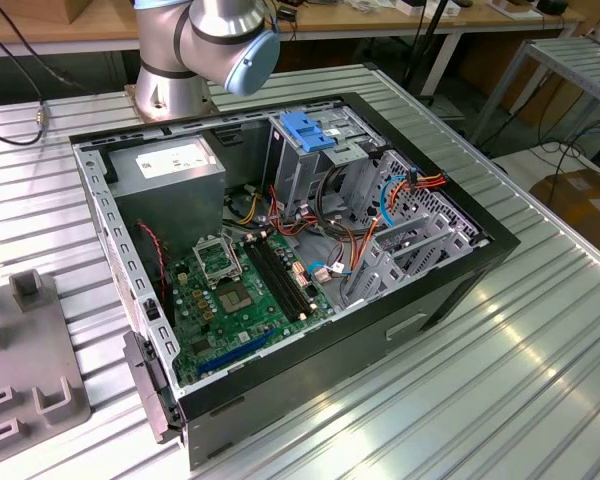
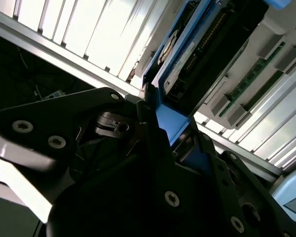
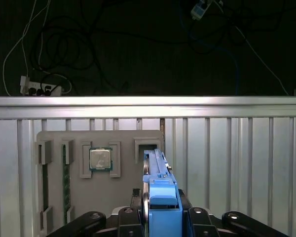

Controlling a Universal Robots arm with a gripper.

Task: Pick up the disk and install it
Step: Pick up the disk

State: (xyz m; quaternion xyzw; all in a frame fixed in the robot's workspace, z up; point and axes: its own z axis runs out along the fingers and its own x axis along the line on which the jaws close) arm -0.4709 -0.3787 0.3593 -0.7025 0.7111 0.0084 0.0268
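Note:
In both wrist views my gripper point(image 3: 160, 219) is shut on the disk point(image 3: 158, 173), its black fingers point(image 3: 195, 217) clamped on either side of the blue carrier frame. The disk is held on edge, so its thin side faces the first wrist view. In the second wrist view the disk's point(image 2: 185, 54) metal body and white label strip run away from the gripper point(image 2: 168, 129). The open computer case point(image 1: 450, 280) lies on its side on the table. At its far end stands the metal drive cage with a blue handle point(image 1: 310, 130).
A grey fixture tray point(image 3: 123, 192) behind the disk holds a processor chip point(image 3: 100, 159) and a memory stick point(image 3: 66, 180); the tray point(image 1: 30, 350) lies at the exterior view's left. The case holds a power supply box point(image 1: 170, 165), a green motherboard point(image 1: 240, 290) and loose cables point(image 1: 350, 240). The arm's base point(image 1: 205, 40) stands behind it.

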